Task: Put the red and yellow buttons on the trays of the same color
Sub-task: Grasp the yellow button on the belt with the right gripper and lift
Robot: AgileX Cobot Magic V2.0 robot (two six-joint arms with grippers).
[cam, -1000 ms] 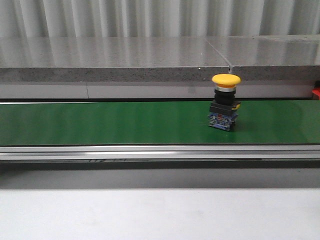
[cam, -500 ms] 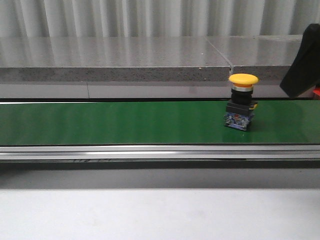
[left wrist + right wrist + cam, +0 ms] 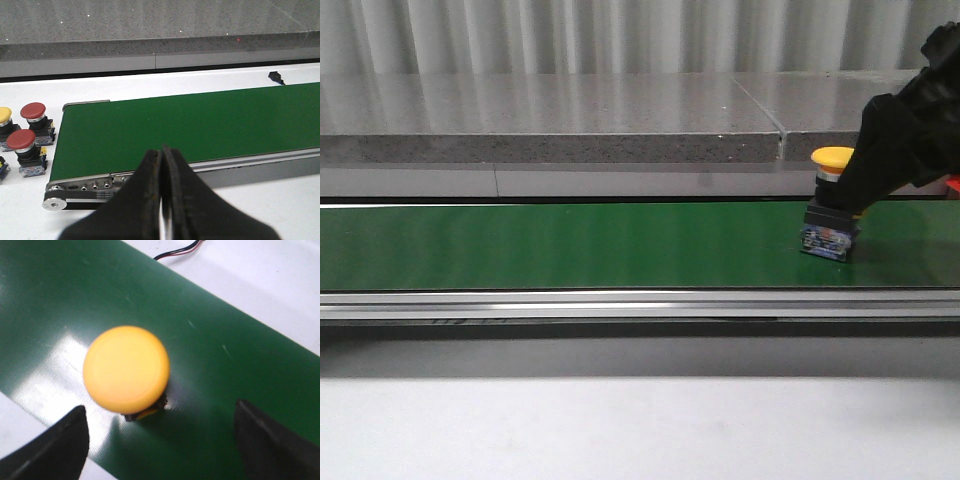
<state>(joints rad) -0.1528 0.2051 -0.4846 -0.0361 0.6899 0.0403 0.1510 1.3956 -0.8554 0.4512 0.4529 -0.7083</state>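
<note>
- The yellow mushroom-head push button with its black and blue base stands upright on the green conveyor belt, near the belt's right end.
- The right tool hangs above the button, fingers spread wide, touching nothing.
- The left tool is pressed closed and empty, over the belt's near rail.
- Two red push buttons stand on the white desk beside the belt's end.
</note>
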